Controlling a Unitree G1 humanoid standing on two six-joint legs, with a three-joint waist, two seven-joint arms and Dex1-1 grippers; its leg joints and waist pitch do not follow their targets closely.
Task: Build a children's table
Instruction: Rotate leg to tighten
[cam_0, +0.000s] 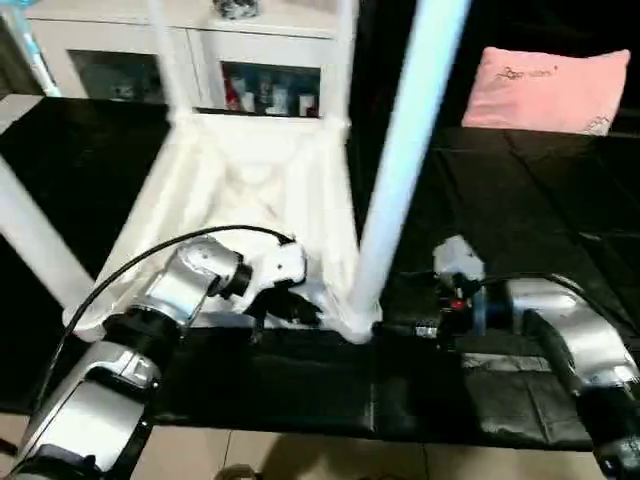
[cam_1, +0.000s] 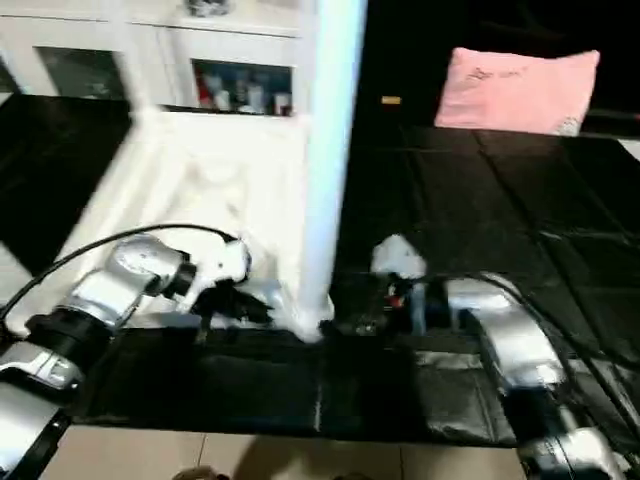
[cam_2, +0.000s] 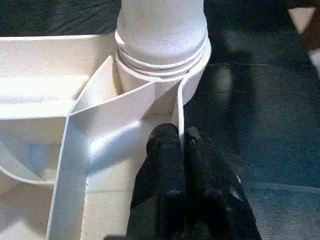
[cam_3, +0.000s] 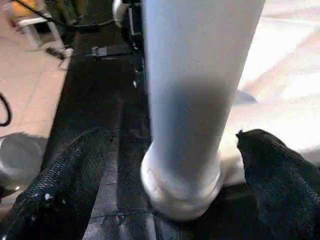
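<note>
Tabletop (cam_0: 250, 190) lies upside down w/ legs in. Left fingers (cam_2: 172, 150) pinch its rim tight. Right fingers (cam_3: 270, 165) wide open round near leg (cam_0: 400, 170), holding nothing. Flip left, I think.

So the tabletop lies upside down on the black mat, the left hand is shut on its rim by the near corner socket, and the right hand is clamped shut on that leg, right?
Not quite. The right hand is open: in the right wrist view its fingers stand apart on either side of the leg, not touching it. The rest holds: the tabletop lies upside down, the left hand shut on its rim.
</note>
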